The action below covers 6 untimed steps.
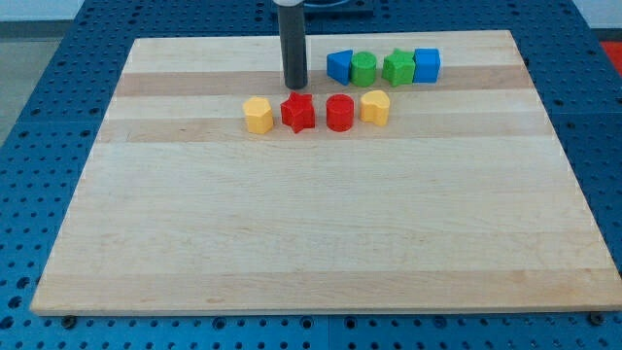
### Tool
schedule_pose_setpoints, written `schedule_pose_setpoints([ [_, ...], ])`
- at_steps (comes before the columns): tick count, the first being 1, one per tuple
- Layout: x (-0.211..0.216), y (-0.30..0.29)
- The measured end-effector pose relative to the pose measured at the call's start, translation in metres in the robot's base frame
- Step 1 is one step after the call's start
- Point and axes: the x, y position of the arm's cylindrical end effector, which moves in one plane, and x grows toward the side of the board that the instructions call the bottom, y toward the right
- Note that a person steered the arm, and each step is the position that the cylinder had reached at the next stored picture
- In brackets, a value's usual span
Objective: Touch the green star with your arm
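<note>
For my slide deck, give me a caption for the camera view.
My tip sits just above the red star, left of the green star in the top row on the board.

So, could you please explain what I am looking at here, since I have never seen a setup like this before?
This is one camera picture looking down at a slant onto a wooden board. The dark upright rod is the end of a robot arm; it has no gripper, so nothing is held. My tip slides on the board and pushes blocks. It rests just above the red star. That row also holds a yellow block, a red cylinder and a yellow heart. Behind it sit a blue block, a green cylinder, the green star and a blue cube. The tip is well left of the green star.
</note>
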Motion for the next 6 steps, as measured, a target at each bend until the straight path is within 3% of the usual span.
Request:
schedule_pose_setpoints([
  [1, 0.001, 0.033],
  [3, 0.001, 0.188],
  [4, 0.033, 0.241],
  [5, 0.099, 0.207],
  [6, 0.110, 0.130],
])
